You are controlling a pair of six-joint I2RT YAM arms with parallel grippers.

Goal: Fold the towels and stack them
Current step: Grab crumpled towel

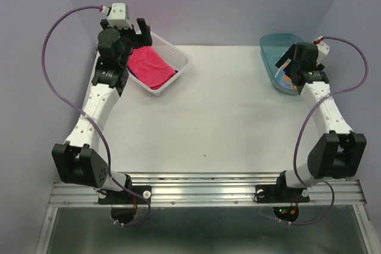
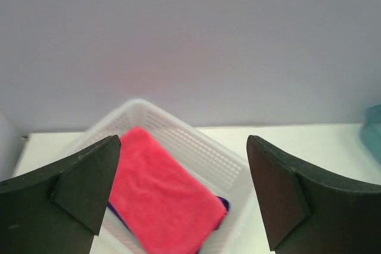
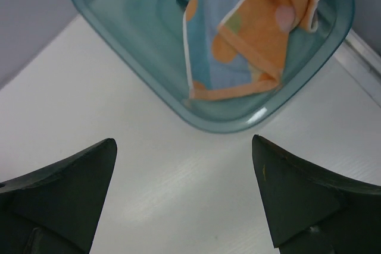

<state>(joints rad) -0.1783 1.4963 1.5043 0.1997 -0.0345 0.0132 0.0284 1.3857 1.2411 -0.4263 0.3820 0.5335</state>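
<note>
Lavender walls enclose a white counter (image 1: pixel 226 117) carrying a white basket (image 1: pixel 177 55). In the basket lies the folded pink-red towel (image 2: pixel 161 197), on top of the dark purple towel (image 2: pixel 222 204), of which only an edge shows. The left end effector (image 2: pixel 183 140) hovers over the basket, jaws spread wide and empty. Well to the right of the basket, a teal tub (image 3: pixel 137 57) holds the crumpled orange towel (image 3: pixel 262 34). The right end effector (image 3: pixel 183 141) hangs beside the tub, jaws apart, gripping nothing.
</note>
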